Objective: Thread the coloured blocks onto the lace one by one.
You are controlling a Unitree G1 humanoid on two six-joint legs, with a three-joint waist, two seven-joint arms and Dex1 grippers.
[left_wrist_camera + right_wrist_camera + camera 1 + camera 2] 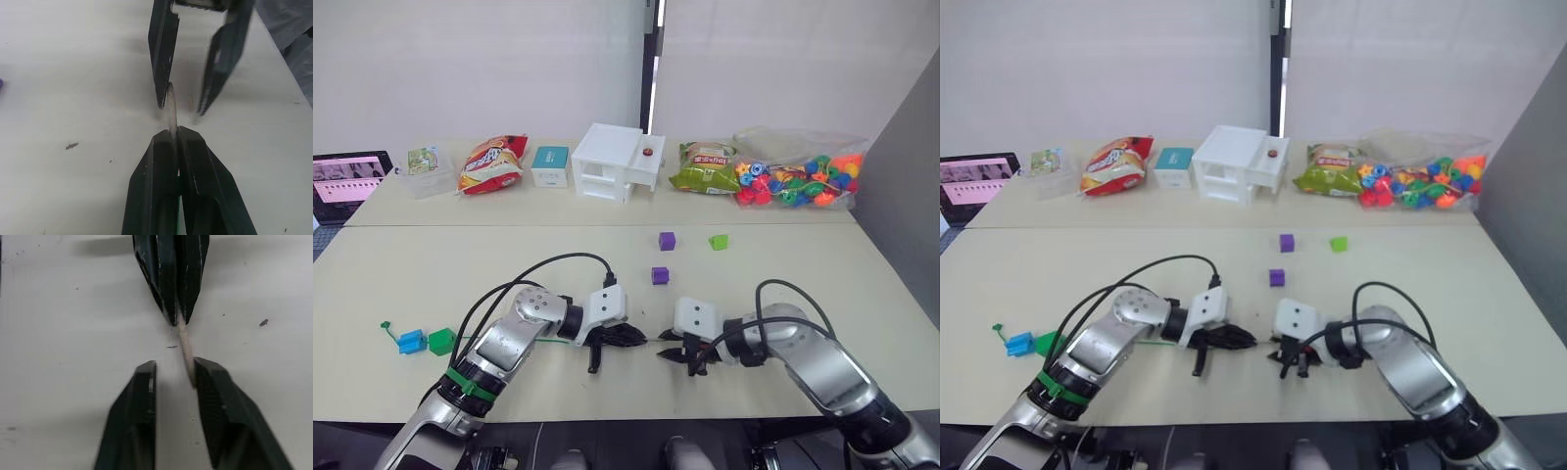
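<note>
Pincers meet near the front edge of the tabletop (862,294), tip to tip. Left pincer (625,336) is fully closed on the lace (184,345); the stiff pale tip protrudes from between its fingers toward the right pincer (674,354). Right pincer stands partly open, its fingers (215,396) parted with a clear gap. The pale tip lies inside that gap, touching the inner face of one finger and apart from the other; the pincer has not closed on it.

Green cord runs from the left pincer back along the tabletop toward the robot's left. A blue block (410,342) and a green block (440,341) sit side by side there, touching, at the knotted end (385,326).

Loose blocks lie farther back, well apart from both pincers: one purple block (660,275) nearest, a second purple block (667,240) behind it, and a light green block (719,241) just beside the second.
</note>
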